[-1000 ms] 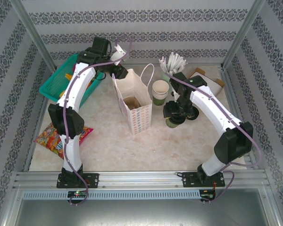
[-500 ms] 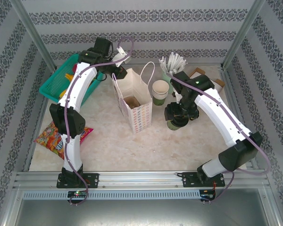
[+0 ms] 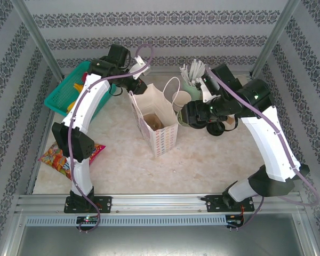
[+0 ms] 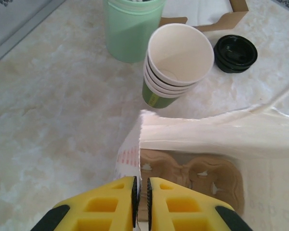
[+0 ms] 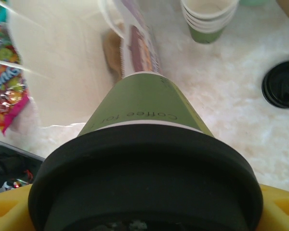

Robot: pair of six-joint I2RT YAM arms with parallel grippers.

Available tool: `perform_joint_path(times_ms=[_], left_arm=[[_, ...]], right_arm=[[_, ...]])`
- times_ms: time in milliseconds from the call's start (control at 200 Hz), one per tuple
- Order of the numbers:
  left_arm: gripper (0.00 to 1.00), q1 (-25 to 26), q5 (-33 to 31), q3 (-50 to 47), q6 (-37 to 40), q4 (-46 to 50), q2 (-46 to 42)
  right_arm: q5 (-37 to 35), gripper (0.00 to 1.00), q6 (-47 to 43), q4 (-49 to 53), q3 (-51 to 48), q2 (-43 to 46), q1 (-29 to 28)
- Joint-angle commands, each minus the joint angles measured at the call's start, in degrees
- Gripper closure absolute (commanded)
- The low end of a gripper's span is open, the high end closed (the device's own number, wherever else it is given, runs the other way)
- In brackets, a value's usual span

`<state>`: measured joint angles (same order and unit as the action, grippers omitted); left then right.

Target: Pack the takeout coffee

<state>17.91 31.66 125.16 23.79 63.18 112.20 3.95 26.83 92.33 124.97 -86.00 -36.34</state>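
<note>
left gripper (image 4: 141,188): jaws almost together, pinching paper bag (image 3: 164,136) rim | right gripper (image 3: 197,113): clamped on takeout coffee (image 5: 144,110) | takeout coffee: held tilted, off the table, just beside paper bag's open top

Text check, right wrist view: the takeout coffee (image 5: 144,103) carries dark lettering on its green wall, just above the pale band under the lid. It reads "Coffee for" and appears upside down from this camera; any further words curve out of sight round the cup. Snack packet (image 5: 4,89) at the left edge: large coloured lettering, too blurred to read. Left wrist view: the paper bag (image 4: 127,156) has rows of small red printed marks, too small to tell whether they are letters. Nothing else legible.
</note>
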Motion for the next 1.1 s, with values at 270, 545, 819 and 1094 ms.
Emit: perform_joint_path(times_ms=[270, 545, 819, 1094], left_arm=[[0.82, 3.1, 0.1, -4.9, -4.8, -1.4, -5.0], [0.75, 4.2, -1.9, -7.6, -6.6, -2.4, -6.3], [0.55, 4.3, -6.5, -6.0, -13.3, -4.7, -8.3], [0.40, 4.3, -10.6, -6.2, -19.9, -6.1, -11.1]], right_arm=[[0.9, 0.30, 2.4, 11.6, 17.6, -6.5, -8.3], [-4.2, 0.30, 1.2, 10.2, 23.8, -14.5, -12.8], [-6.7, 0.30, -0.6, 10.7, 25.9, -21.4, -14.0], [-7.5, 0.29, -1.6, 11.5, 24.0, -23.7, -14.2]])
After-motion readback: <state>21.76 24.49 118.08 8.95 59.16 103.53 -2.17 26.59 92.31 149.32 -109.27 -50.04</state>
